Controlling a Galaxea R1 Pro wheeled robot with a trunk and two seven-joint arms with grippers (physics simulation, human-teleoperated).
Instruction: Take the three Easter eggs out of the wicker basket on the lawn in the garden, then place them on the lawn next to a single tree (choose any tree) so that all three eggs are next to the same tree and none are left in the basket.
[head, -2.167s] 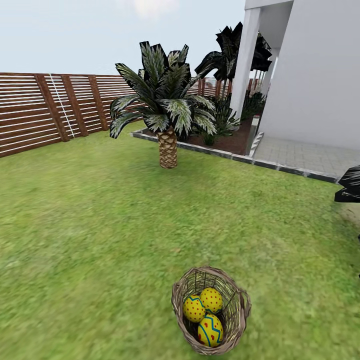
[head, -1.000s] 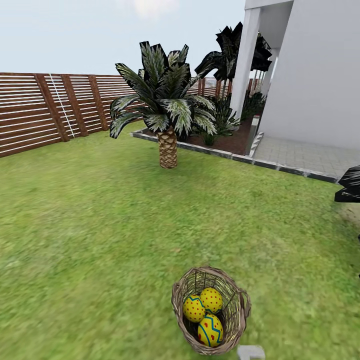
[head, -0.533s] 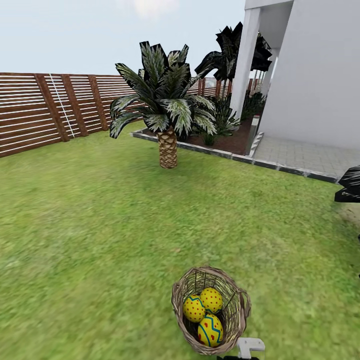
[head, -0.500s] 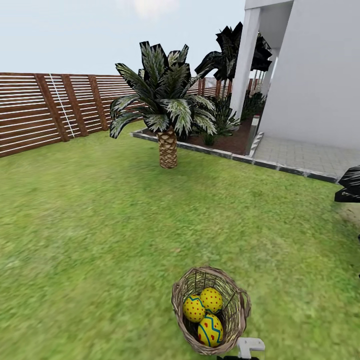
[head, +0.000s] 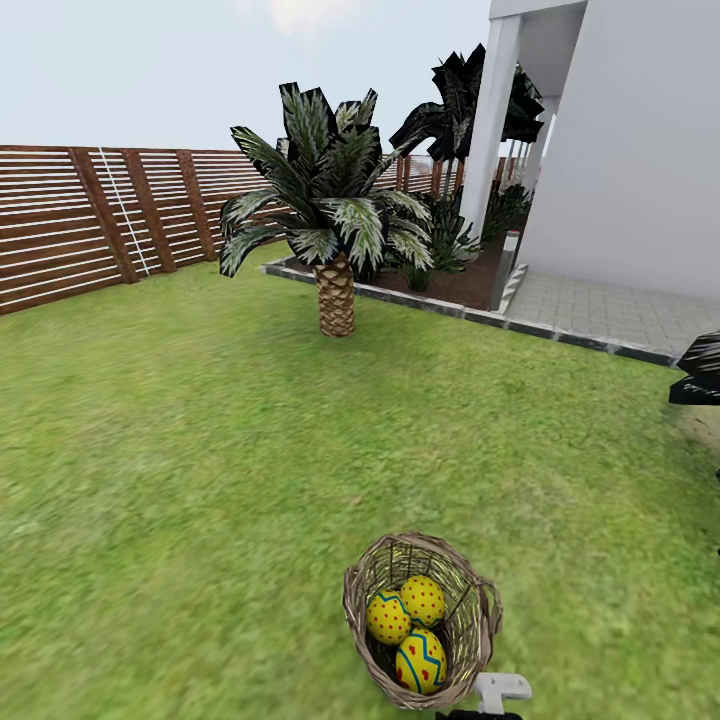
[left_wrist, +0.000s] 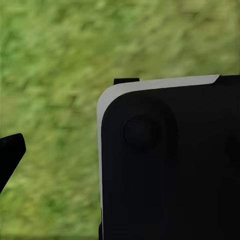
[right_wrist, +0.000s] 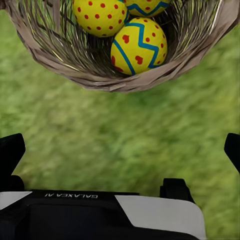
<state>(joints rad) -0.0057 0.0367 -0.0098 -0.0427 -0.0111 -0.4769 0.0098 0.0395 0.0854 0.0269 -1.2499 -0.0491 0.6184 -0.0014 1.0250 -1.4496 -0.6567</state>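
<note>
The wicker basket (head: 470, 610) sits on the lawn (head: 200, 450) near the bottom of the head view. Three yellow Easter eggs lie in it: one (head: 388, 617) on the left, one (head: 424, 598) behind, one (head: 421, 661) in front. My right arm's white end (head: 502, 688) pokes in just beside the basket's near right rim. In the right wrist view my right gripper (right_wrist: 120, 150) is open over grass, short of the basket (right_wrist: 60, 60), with a zigzag egg (right_wrist: 137, 47) ahead. One left fingertip (left_wrist: 11, 152) stands far out over grass. The tree is in view.
A short palm (head: 335, 290) grows on the grass ahead. Behind it run a stone-edged plant bed (head: 440, 290), grey paving (head: 610, 315) and a white house wall (head: 640, 150). A brown slat fence (head: 100, 220) closes the left side. A dark robot part (left_wrist: 170, 170) blocks much of the left wrist view.
My right arm's white end has risen into the bottom edge of the head view beside the basket and edged slightly right. The basket and eggs have not moved.
</note>
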